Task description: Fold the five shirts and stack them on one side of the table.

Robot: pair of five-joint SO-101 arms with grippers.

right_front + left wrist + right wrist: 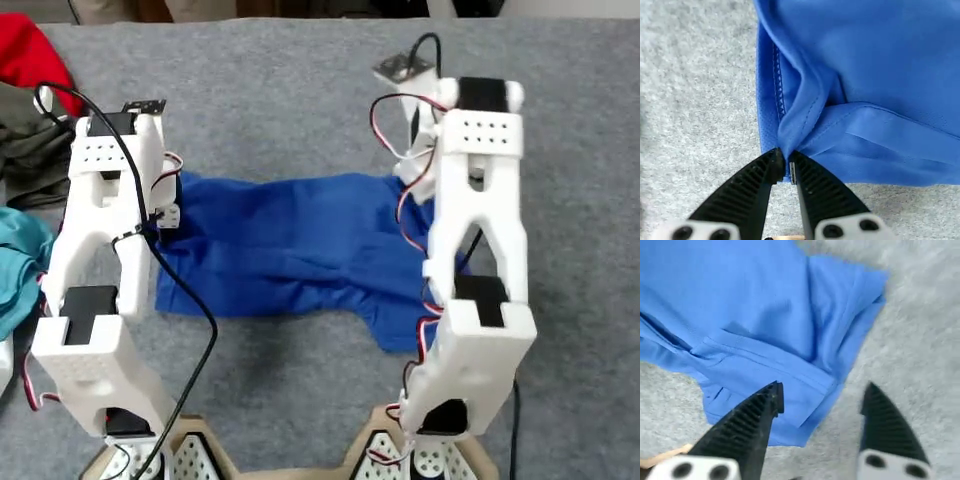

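Garments lie heaped at the left edge of the surface (300, 90): a red one (25, 55) farthest back, a dark one (30, 140) just nearer, and a teal one (20, 265) nearer again. That makes three, probably parked there so the middle stays free for folding.

Just right of the heap stands the left arm (100, 230), its jaws closed tight on a small pinch of the hem at the left end of the blue shirt (300, 250). The cloth rises in a little peak into the grip. It looks like a corner hold, the kind that lets an edge be lifted and carried over.

The blue shirt itself lies spread across the middle of the surface, rumpled and folded in half lengthwise, with a flap sticking out toward the near right. With the heap, four garments can be counted.

At the right end stands the right arm (480, 250). Its jaws are spread wide and hold nothing, poised above the shirt's right-hand corner where cloth meets bare surface. That is likely a matching grip being prepared, so both ends can be raised together.

There are two arms, with one gripping and one open. No folded stack has been started.
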